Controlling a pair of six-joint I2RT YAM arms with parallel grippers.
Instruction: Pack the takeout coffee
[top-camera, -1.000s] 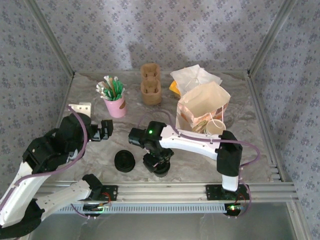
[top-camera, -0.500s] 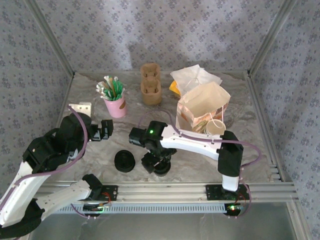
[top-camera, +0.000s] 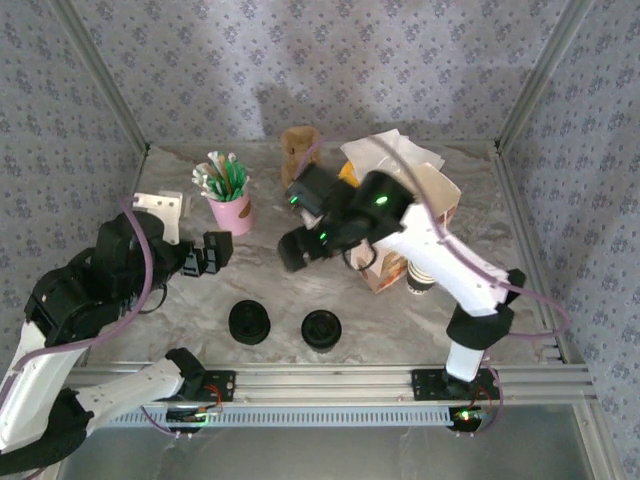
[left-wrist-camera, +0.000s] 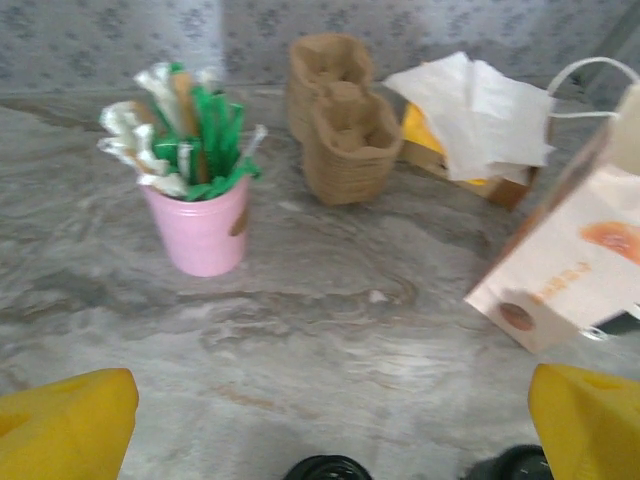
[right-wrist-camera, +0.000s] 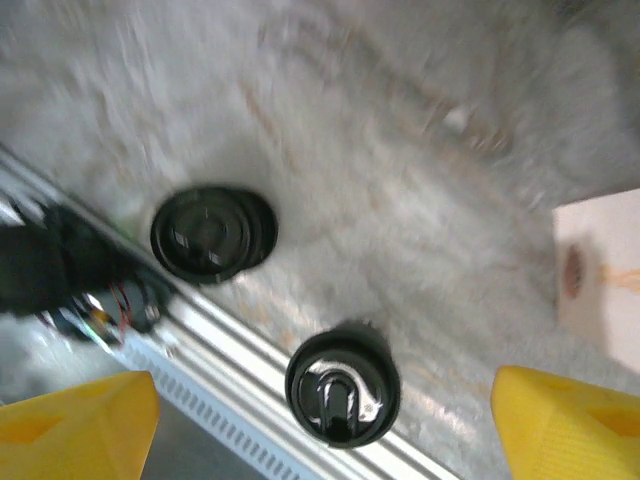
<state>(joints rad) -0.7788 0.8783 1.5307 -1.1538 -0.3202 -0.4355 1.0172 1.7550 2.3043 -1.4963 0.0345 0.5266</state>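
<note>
Top external view, from the left: the left pincer (top-camera: 205, 257) hangs high over the marbled surface (top-camera: 200, 300), its jaws spread wide with nothing between them (the left wrist camera has a yellow fingertip (left-wrist-camera: 65, 425) at each bottom corner of its frame). Just beyond it a pink cup (top-camera: 231, 212) stands upright, stuffed with green and white straws (top-camera: 222, 175).

Nearer the front rail (top-camera: 330, 380) sits a squat stack of black lids (top-camera: 249, 322). Just to its right, apart from it, is the takeout coffee (top-camera: 322, 329). It stands upright on the surface near the front edge with its black lid on, touched by neither pincer. From the right wrist camera the coffee's lid looks glossy, with the rail close beside it.

The right pincer (top-camera: 297, 250) is raised well above the surface, behind the coffee, its jaws wide and empty. At the back is a stack of brown pulp cup carriers (top-camera: 297, 143).

Further right a pale paper bag (top-camera: 384, 272) stands open-topped, partly hidden by the right arm (top-camera: 450, 270). A stack of lidless paper cups (top-camera: 420, 277) is just beside its near right corner. White napkins (top-camera: 415, 152) lie behind the bag.
</note>
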